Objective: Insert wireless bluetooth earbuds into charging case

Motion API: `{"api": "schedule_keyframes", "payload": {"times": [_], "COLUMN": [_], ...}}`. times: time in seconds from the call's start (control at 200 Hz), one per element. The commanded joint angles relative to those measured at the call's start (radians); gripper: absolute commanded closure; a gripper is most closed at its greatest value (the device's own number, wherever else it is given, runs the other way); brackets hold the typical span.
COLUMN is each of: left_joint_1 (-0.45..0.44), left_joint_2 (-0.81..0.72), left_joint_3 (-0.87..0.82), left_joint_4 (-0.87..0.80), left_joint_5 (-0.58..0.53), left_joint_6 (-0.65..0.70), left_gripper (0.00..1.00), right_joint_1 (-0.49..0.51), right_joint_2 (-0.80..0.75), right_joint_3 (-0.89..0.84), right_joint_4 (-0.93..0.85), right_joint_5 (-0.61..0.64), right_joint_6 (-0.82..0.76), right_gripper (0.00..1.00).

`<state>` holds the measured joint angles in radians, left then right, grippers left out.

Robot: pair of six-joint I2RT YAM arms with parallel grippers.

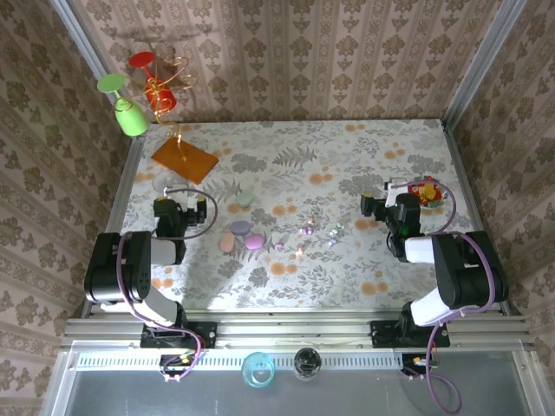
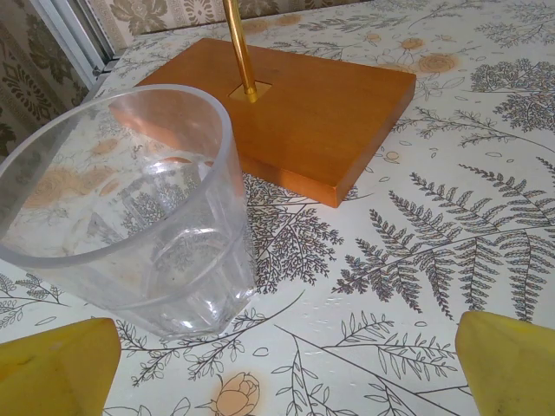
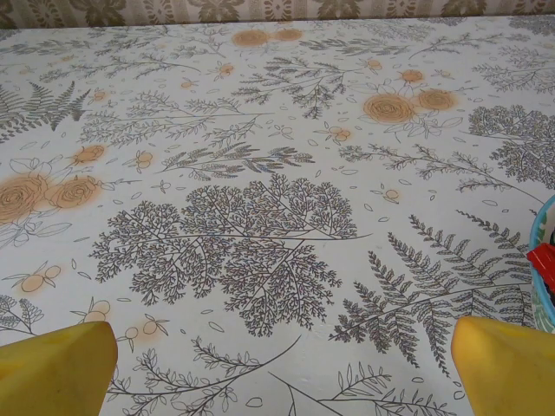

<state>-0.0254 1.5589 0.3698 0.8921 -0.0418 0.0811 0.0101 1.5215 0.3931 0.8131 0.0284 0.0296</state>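
Yellow fingertips (image 2: 61, 364) of the left gripper (image 2: 282, 373) are seen spread wide, with nothing held between them. A clear tumbler (image 2: 130, 217) stands just ahead. A wooden base (image 2: 303, 121) with a brass rod (image 2: 241, 48) is set behind it.

Likewise the right gripper (image 3: 282, 368) is spread and empty, low over the floral table (image 3: 260, 173). A blue-rimmed bowl (image 3: 546, 303) with something red inside is glimpsed at the frame's right edge.

From above, the wireless bluetooth earbuds (image 1: 306, 230) are found scattered mid-table between the two arms, loose on the cloth and touched by neither gripper. Just to their left lie the pebble-shaped cases: two pink ones (image 1: 232, 237), set apart, and a purple one (image 1: 254, 242) between them. A pale green one (image 1: 246, 198) lies farther back. Whether any lid is up cannot be told.

Step judged: not begun, approach pending. For the next move, one gripper is to be brought over a single bud and its jaws narrowed onto a tiny glossy piece that is likely to slip. A case probably has to be opened or steadied by the other arm first.

Farthest back, a green stemmed glass (image 1: 130, 113) and a red one (image 1: 154, 87) are seen by the wall.

No brand, label or writing can be read anywhere.
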Motion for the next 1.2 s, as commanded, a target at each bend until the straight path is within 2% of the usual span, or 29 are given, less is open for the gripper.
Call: {"api": "schedule_keyframes", "payload": {"times": [0.0,0.995,1.195], "left_joint_1": [0.002,0.003,0.002], "left_joint_2": [-0.001,-0.002,-0.002], "left_joint_3": [0.022,0.022,0.022], "left_joint_4": [0.027,0.029,0.028], "left_joint_5": [0.005,0.005,0.005], "left_joint_6": [-0.015,-0.015,-0.014], "left_gripper": [0.00,0.00,0.00], "right_joint_1": [-0.004,-0.004,0.003], "right_joint_2": [0.010,0.007,-0.093], "right_joint_3": [0.017,0.013,0.047], "right_joint_4": [0.034,0.040,-0.099], "right_joint_5": [0.001,0.001,-0.011], "right_joint_6": [0.003,0.002,-0.011], "right_gripper": [0.00,0.00,0.00]}}
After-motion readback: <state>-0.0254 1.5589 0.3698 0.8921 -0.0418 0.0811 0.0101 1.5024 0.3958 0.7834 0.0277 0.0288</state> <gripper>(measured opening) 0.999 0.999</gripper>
